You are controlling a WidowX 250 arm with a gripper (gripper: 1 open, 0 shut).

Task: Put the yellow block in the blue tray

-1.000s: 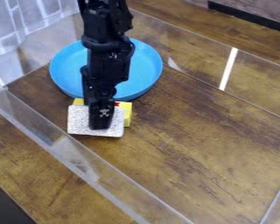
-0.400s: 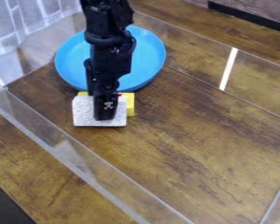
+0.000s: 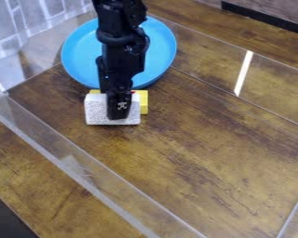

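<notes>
The yellow block (image 3: pixel 141 100) shows only in part on both sides of my gripper, behind and touching a white grey-speckled block (image 3: pixel 98 109). Both lie on the wooden table just in front of the blue tray (image 3: pixel 160 39), and the pair appears to touch its near rim. My black gripper (image 3: pixel 118 112) reaches straight down onto the two blocks, with its tip over the white block's right part. Its jaws stand open. The arm and the white block hide most of the yellow block. I cannot tell whether the fingers straddle either block.
A clear plastic wall (image 3: pixel 46 139) runs along the table's left and front sides. The dark wooden table (image 3: pixel 214 149) stretches to the right and front. A bright reflection streak (image 3: pixel 244 72) lies on the table's right part.
The gripper, both blocks and the blue tray have all shifted away from the camera, toward the table's far side, as if pushed together. The table's reflection streak stayed in place.
</notes>
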